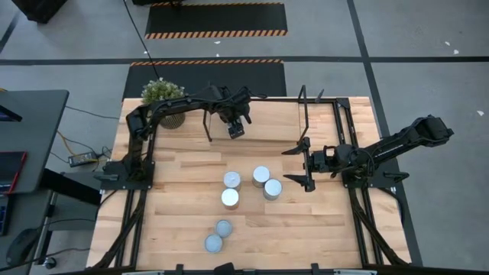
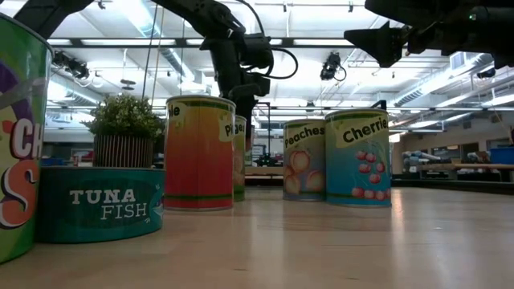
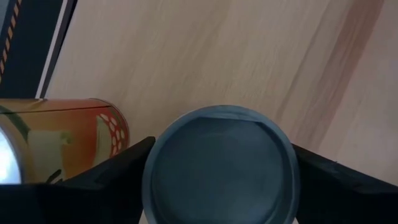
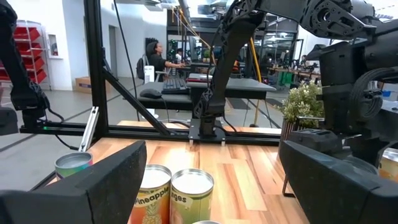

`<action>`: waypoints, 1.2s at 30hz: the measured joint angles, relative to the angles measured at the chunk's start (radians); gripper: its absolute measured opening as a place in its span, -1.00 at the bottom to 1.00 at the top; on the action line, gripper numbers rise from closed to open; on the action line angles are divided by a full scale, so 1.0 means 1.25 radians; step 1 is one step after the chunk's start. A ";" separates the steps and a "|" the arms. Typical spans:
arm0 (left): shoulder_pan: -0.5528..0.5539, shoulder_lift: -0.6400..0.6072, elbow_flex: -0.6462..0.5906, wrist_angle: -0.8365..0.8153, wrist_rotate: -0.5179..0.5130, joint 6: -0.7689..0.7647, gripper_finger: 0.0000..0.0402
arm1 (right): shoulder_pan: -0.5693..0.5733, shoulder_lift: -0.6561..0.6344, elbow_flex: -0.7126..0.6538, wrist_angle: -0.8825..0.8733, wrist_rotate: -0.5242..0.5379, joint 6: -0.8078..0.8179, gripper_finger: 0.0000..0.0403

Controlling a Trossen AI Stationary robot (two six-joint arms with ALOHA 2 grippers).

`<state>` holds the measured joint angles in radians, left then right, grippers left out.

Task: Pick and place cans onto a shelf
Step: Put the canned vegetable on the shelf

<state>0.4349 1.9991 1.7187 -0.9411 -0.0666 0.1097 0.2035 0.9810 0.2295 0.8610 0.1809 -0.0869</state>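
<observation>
My left gripper (image 1: 237, 127) is over the far part of the table, by the shelf (image 1: 275, 122) of light wood with thin black rods. It is shut on a can whose round grey end (image 3: 221, 162) faces its wrist camera. Another orange-labelled can (image 3: 62, 137) stands close beside it. Several silver-topped cans stand on their bases on the tabletop, among them ones in the high view (image 1: 232, 179) (image 1: 261, 176) (image 1: 213, 244). My right gripper (image 1: 299, 165) is open and empty, level above the table, to the right of this group. My left gripper pinches the can by its round side wall (image 3: 149, 180) between its two fingers, one on each side. The fingers (image 3: 106, 180) come from above, pointing down. Whether the can's lower end rests on the wood below cannot be told.
A potted green plant (image 1: 164, 95) stands at the table's far left corner. The shelf's black rods (image 1: 303, 107) rise near my right gripper. In the low view a flat tuna tin (image 2: 100, 205) and tall cans (image 2: 199, 152) (image 2: 358, 156) stand near the front. A person (image 4: 155, 59) sits in the room beyond.
</observation>
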 joint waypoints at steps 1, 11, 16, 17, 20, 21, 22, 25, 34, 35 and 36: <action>0.000 0.000 0.000 0.000 0.000 0.000 0.58 | 0.000 0.000 0.000 0.000 0.000 0.000 0.87; 0.001 0.000 0.000 0.003 -0.021 -0.037 0.78 | 0.000 0.000 0.000 0.000 0.000 -0.001 0.87; 0.001 -0.001 0.000 0.003 -0.021 -0.036 0.93 | 0.000 0.000 0.000 0.000 0.000 -0.001 0.87; 0.001 -0.001 0.000 0.003 -0.025 -0.030 0.91 | 0.000 0.000 0.000 0.000 0.000 -0.001 0.87; 0.001 -0.001 0.012 -0.016 -0.040 0.000 0.89 | 0.000 0.000 0.000 0.000 0.000 -0.001 0.87; 0.001 -0.001 0.022 -0.023 -0.042 0.010 0.89 | 0.000 0.000 0.000 0.000 0.000 -0.001 0.87; 0.000 -0.002 0.032 -0.024 -0.042 0.024 0.89 | 0.000 0.000 0.000 0.000 0.000 -0.001 0.87; -0.002 -0.002 0.059 -0.029 -0.042 0.043 0.89 | 0.000 0.000 0.000 -0.001 0.000 -0.001 0.87; -0.048 -0.002 0.103 0.009 -0.078 0.021 0.89 | 0.000 0.000 0.000 -0.002 0.000 0.000 0.87; -0.056 -0.002 0.103 0.016 -0.077 0.021 0.88 | 0.000 0.000 0.000 -0.002 0.000 0.000 0.87; -0.063 -0.002 0.102 0.029 -0.078 0.028 0.88 | 0.000 0.000 0.000 -0.002 0.000 -0.001 0.87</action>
<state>0.3557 1.9961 1.8466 -0.9052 -0.1635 0.1452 0.2038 0.9810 0.2298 0.8589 0.1810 -0.0875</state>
